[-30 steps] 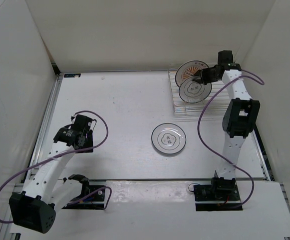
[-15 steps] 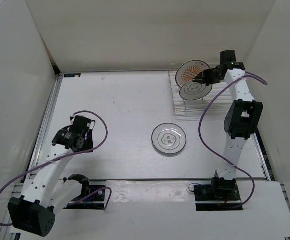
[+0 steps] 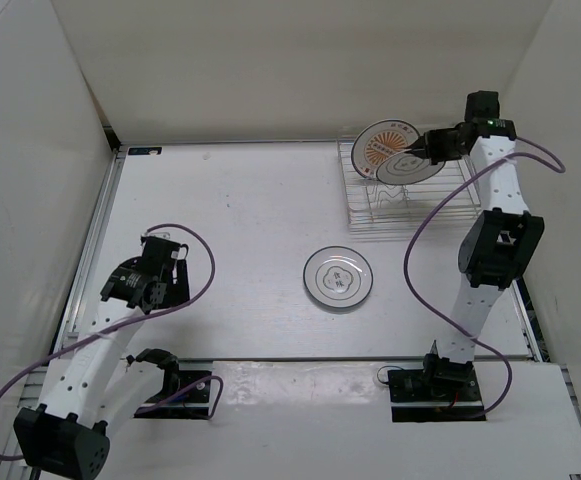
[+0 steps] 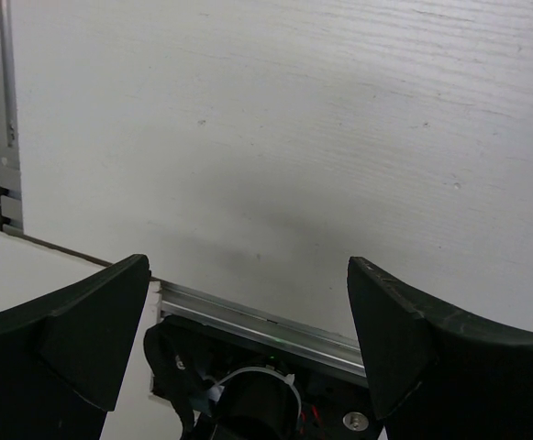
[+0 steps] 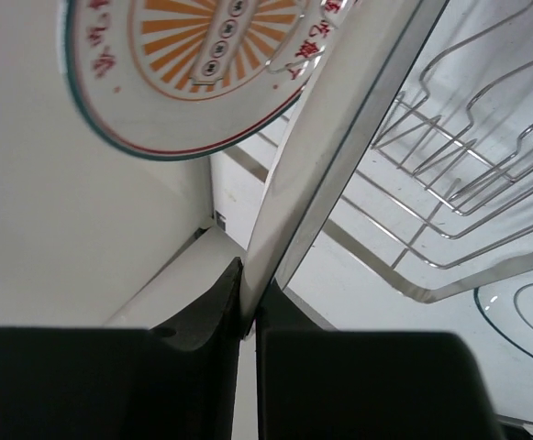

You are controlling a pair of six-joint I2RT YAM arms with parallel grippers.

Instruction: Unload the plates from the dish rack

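My right gripper (image 3: 428, 155) is shut on the rim of a white flower-ring plate (image 3: 406, 169) and holds it lifted above the wire dish rack (image 3: 390, 200). In the right wrist view the plate (image 5: 339, 128) shows edge-on, pinched between my fingers (image 5: 213, 312). The orange sunburst plate (image 3: 382, 143) stands upright at the rack's back, and shows in the right wrist view (image 5: 183, 64). Another white flower-ring plate (image 3: 338, 279) lies flat on the table in front of the rack. My left gripper (image 3: 148, 285) is open and empty over the table's left side.
White walls enclose the table on the left, back and right. A metal rail (image 4: 266, 316) runs along the near edge beside the left arm's base. The rack's wire rods (image 5: 459, 156) show below the held plate.
My right gripper has raised the white plate up and back out of the rack. The left arm has drawn slightly toward the near left.
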